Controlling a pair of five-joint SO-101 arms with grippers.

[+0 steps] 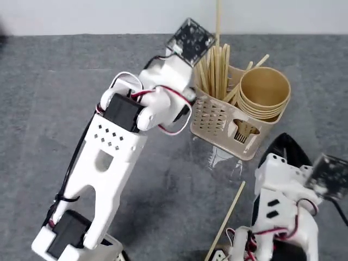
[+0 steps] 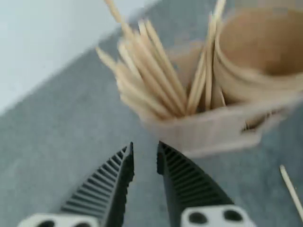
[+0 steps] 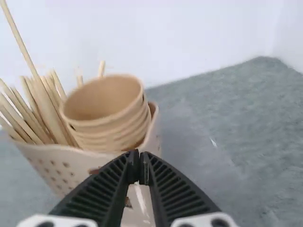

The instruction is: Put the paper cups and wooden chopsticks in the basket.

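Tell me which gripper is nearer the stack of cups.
Right. The right gripper is close to the basket at the end holding the cups; the left gripper is by the other end, beside the chopsticks.

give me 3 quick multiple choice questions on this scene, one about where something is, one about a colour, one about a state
1. Where is the loose chopstick?
A. flat on the table, outside the basket
B. standing in the basket
C. held in a gripper

2. What colour is the basket?
A. blue
B. black
C. beige

3. How are the paper cups arranged?
A. scattered on the table
B. nested in one stack inside the basket
C. crushed flat

Answers:
1 A, it lies on the grey surface, apart from the basket.
2 C, its perforated wall is beige.
3 B, their rims sit one inside another, in the basket.
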